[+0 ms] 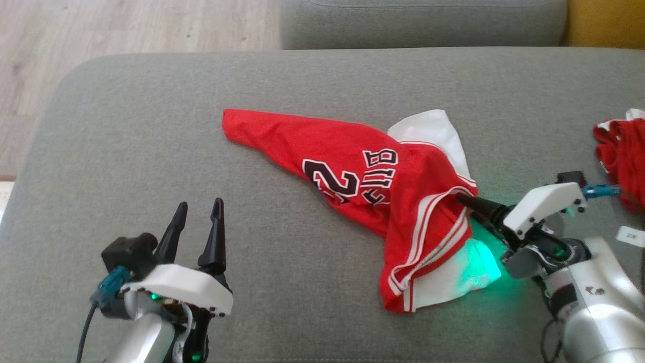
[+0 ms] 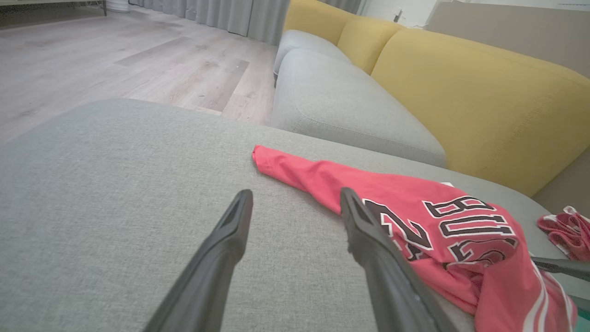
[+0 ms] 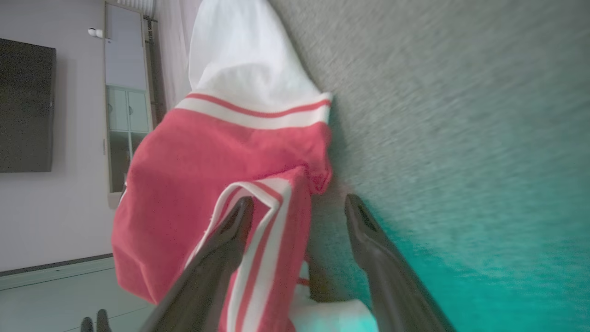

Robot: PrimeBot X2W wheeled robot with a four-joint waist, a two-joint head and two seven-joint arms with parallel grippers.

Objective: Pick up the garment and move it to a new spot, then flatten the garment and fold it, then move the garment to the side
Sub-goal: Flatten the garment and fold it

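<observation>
Underneath: I work over a wide grey cushion (image 1: 151, 126) with rounded corners and a flat, plain weave.
Room: pale wood floor (image 1: 126, 25) lies beyond the cushion's far left corner. A grey sofa seat (image 1: 423, 22) stands just behind the cushion, with a yellow backrest (image 2: 484, 101) and grey curtains (image 2: 239, 16) further off.
Jersey place: the red jersey (image 1: 363, 166) lies right of the cushion's middle, crumpled rather than flat.
Jersey axis: its long line runs from a narrow red corner at the far left to a wide striped end near my right side.
Jersey face: a black number and letters edged in white face up near the middle. White lining shows at the far right and at the near end.
Side items: a second red garment (image 1: 622, 161) is bunched at the cushion's right edge, well apart from the jersey, with a small white tag (image 1: 631, 235) near it.
Left arm: my left gripper (image 1: 200, 204) sits low at the near left, fingers pointing away from me, apart from the jersey.
Left fingers: spread wide, with nothing between them.
Right arm: my right gripper (image 1: 466, 201) reaches in from the right and points left, wrist rolled on its side, tips at the jersey's striped edge.
Right fingers: spread apart. One lies against the white-striped trim and the other over bare cushion, so they are not clamped on the cloth.
Light: a green glow from my right wrist falls on the white lining and the cushion.
</observation>
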